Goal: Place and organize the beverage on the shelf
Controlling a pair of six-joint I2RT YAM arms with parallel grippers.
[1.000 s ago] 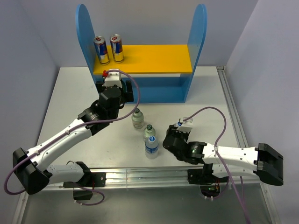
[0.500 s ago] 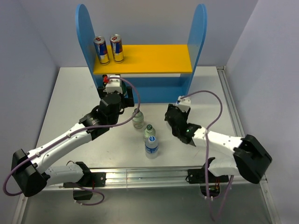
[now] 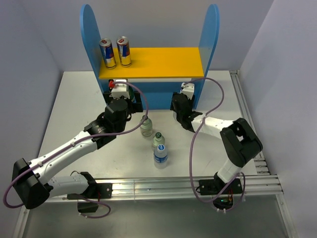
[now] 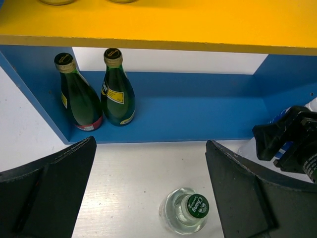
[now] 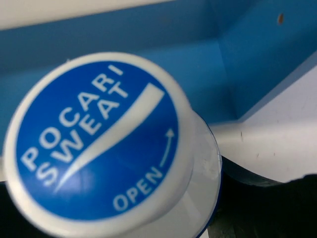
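Shelf (image 3: 89, 39) check: right end effector (image 3: 179, 105) is gripping one water bottle (image 5: 99, 144), left end effector (image 4: 151, 148) is hanging wide open with nothing in it.
Two cans (image 3: 107, 53) (image 3: 124, 51) are sitting at the left of the yellow upper board (image 3: 168, 62). Two dark green bottles (image 4: 79, 96) (image 4: 118, 89) are standing at the left of the blue bottom board (image 4: 198, 114), and the gripped bottle is sitting by its right end. Two pale-green bottles (image 3: 146, 125) (image 3: 158, 140) and a second water bottle (image 3: 160, 156) are standing on the table (image 3: 74, 109).

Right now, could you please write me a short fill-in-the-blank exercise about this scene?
The two cans stand on the shelf's ___ upper board.
___ bottles stand free on the table.
The cap of the water bottle in the right jaws reads Pocari ___.
Missing: yellow; three; Sweat.
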